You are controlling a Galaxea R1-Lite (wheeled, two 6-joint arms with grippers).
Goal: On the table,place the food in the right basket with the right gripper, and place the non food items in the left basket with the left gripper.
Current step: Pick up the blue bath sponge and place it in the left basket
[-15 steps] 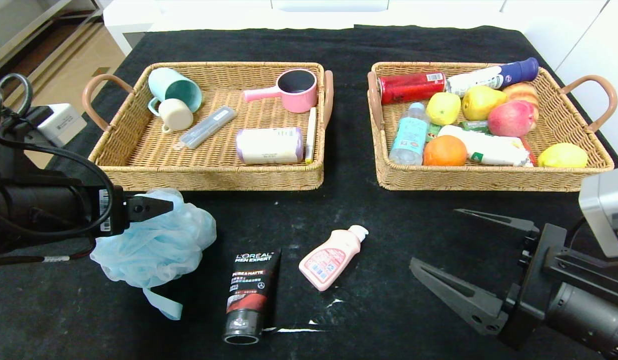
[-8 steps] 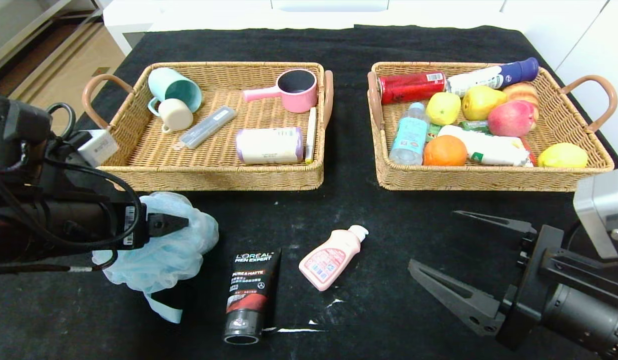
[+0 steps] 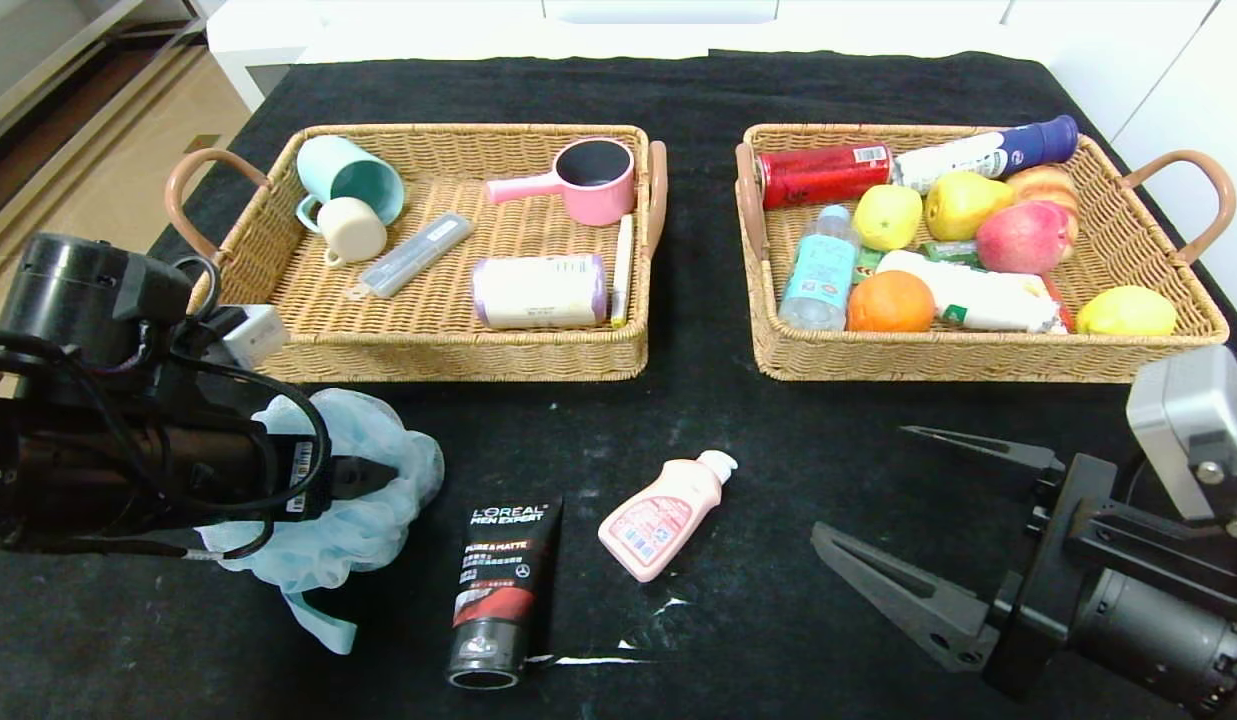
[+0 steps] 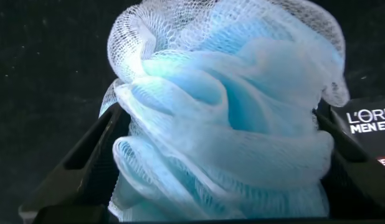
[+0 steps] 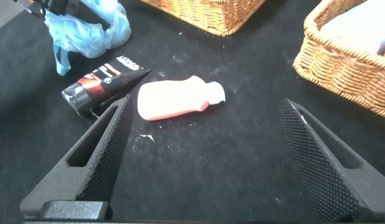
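Note:
A light-blue mesh bath sponge [image 3: 363, 500] lies on the black table in front of the left basket [image 3: 428, 355]. My left gripper [image 3: 378, 478] is open with its jaws on either side of the sponge [image 4: 230, 124], which fills the space between them. A black L'Oreal tube [image 3: 498, 590] and a pink bottle [image 3: 663, 515] lie at the front middle. My right gripper [image 3: 860, 480] is open and empty, held above the table at the front right, with the pink bottle [image 5: 177, 99] just beyond its fingertips. The right basket [image 3: 978, 365] holds fruit, bottles and cans.
The left basket holds a teal cup [image 3: 350, 178], a cream cup [image 3: 351, 228], a pink pot [image 3: 590, 178], a grey case [image 3: 413, 255] and a white roll [image 3: 538, 290]. A gap of bare cloth separates the baskets. The table's left edge is close to my left arm.
My left gripper has moved down and forward into the sponge, nudging it slightly right. My right gripper has barely moved. The tube and bottle have not moved.

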